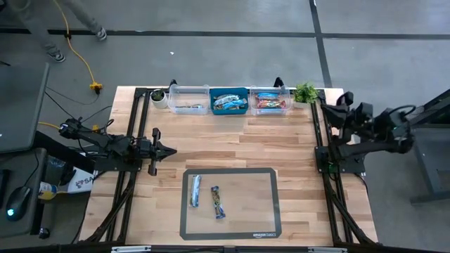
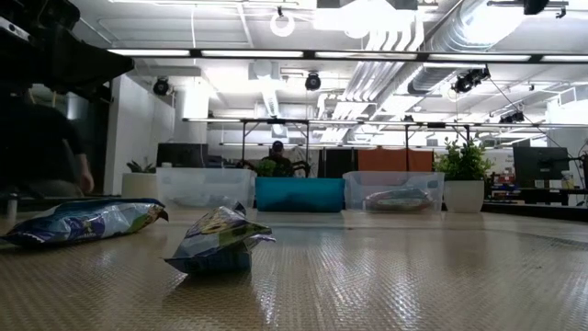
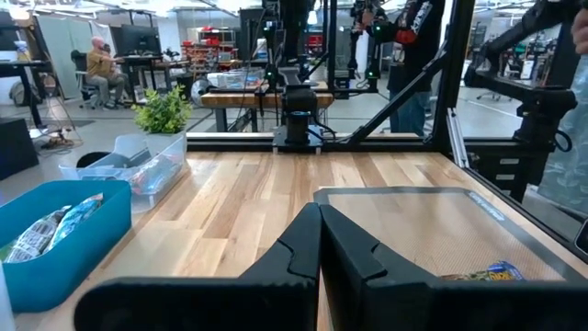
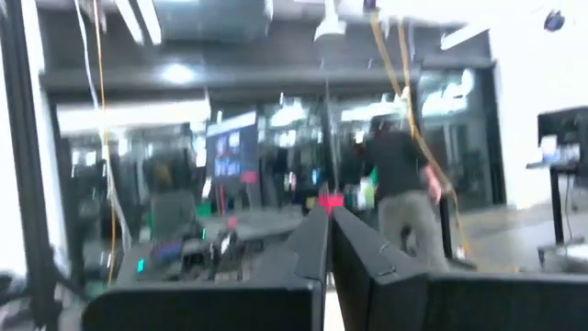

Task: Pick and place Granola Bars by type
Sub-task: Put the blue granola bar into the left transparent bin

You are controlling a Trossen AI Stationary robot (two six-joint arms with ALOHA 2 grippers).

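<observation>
Two granola bars lie flat on the grey mat point(image 1: 267, 184): a light-blue one point(image 1: 196, 190) point(image 2: 87, 221) and a blue one point(image 1: 218, 202) point(image 2: 219, 244) to its right. The bins along the far edge hold more bars: blue ones in the blue bin point(image 1: 229, 102), red-orange ones in the right clear bin point(image 1: 271, 102), and one in the left clear bin point(image 1: 188, 100). My left gripper point(image 1: 172, 150) point(image 3: 320, 221) is shut and empty, over the table's left side, left of the mat. My right gripper point(image 1: 339, 102) point(image 4: 328, 216) is shut and empty, drawn back at the table's right edge.
A small potted plant stands at each end of the bin row, one on the left point(image 1: 159, 96) and one on the right point(image 1: 306, 92). Bare wood point(image 1: 239, 144) lies between the mat and the bins. People show in the room beyond the table.
</observation>
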